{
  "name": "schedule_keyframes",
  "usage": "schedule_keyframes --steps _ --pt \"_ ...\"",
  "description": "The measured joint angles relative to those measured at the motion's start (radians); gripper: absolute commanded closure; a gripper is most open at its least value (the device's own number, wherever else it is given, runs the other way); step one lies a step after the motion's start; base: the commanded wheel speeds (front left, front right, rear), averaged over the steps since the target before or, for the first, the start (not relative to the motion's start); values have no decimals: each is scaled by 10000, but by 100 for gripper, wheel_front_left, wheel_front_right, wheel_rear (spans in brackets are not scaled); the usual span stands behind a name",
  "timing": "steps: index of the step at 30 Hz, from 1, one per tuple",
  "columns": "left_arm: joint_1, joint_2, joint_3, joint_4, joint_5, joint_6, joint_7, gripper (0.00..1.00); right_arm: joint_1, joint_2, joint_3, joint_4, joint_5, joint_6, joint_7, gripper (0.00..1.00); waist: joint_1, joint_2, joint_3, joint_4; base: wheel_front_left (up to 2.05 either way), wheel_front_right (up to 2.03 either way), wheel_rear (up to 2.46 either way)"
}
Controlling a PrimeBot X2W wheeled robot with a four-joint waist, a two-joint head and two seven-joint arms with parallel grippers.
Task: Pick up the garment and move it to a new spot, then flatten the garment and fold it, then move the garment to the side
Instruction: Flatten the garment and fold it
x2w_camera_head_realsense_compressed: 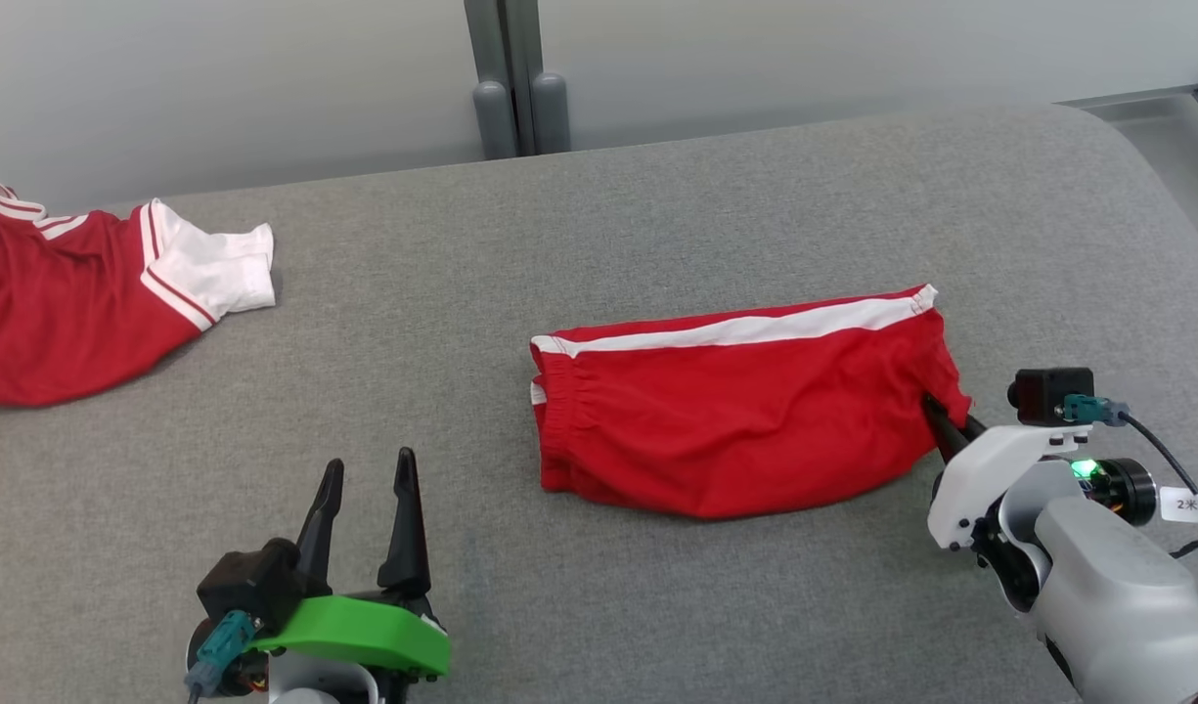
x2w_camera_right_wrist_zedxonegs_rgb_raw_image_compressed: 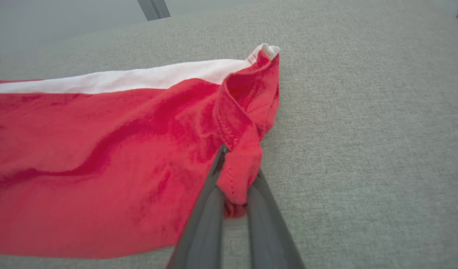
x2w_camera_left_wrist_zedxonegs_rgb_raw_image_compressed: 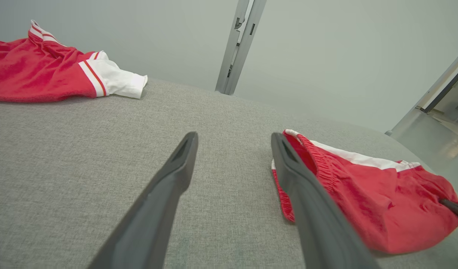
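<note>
The garment (x2w_camera_head_realsense_compressed: 745,411) is a pair of red shorts with a white side stripe, lying folded on the grey table, waistband to the left. My right gripper (x2w_camera_head_realsense_compressed: 941,416) is shut on the garment's right hem; in the right wrist view the red hem (x2w_camera_right_wrist_zedxonegs_rgb_raw_image_compressed: 240,175) is pinched between the two fingers. My left gripper (x2w_camera_head_realsense_compressed: 369,494) stands open over bare table, left of the waistband. The left wrist view shows its fingers (x2w_camera_left_wrist_zedxonegs_rgb_raw_image_compressed: 176,168) spread wide, with the garment (x2w_camera_left_wrist_zedxonegs_rgb_raw_image_compressed: 363,194) just beyond the right finger.
A red and white shirt (x2w_camera_head_realsense_compressed: 80,293) lies at the table's far left, also seen as the shirt (x2w_camera_left_wrist_zedxonegs_rgb_raw_image_compressed: 53,71) in the left wrist view. A grey post (x2w_camera_head_realsense_compressed: 515,88) stands behind the table's back edge. The grey table (x2w_camera_head_realsense_compressed: 657,606) curves away at the right.
</note>
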Motion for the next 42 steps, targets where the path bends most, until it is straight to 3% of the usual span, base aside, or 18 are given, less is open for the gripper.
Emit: schedule_keyframes --steps 9,16,26,37,38,39,40,42 --pt "-39 -38 -77 38 -21 -12 0 0 -1262 1101 428 -602 -773 0 182 100 0 0 28 357 0 0 0" --pt "-170 -56 -117 48 -92 -15 -2 0 -1598 1839 1593 -1645 -1053 0 863 100 0 0 63 748 0 0 0" --pt "-207 -61 -21 19 -125 -15 -2 0 -1380 1983 2732 -2161 -1060 0 1350 100 0 0 236 1190 0 0 0" --pt "-205 -65 2 -88 -190 10 0 0 -956 2000 3494 -2617 -1085 0 1553 100 0 0 236 989 0 0 0" --pt "-205 -65 -13 -79 -190 10 -2 0 -920 2000 3549 -2654 -1085 0 1563 82 0 0 239 949 0 0 0" --pt "-205 -65 -36 -63 -190 10 0 0 -897 2000 3597 -2685 -1091 0 1561 57 0 0 243 913 0 0 0" --pt "-205 -67 -56 -54 -190 10 0 0 -872 2002 3647 -2713 -1126 0 1559 0 0 0 248 880 0 0 0" --pt "-205 -67 -96 -36 -190 10 0 0 -822 2002 3691 -2771 -1133 0 1471 0 0 0 259 829 0 0 0"
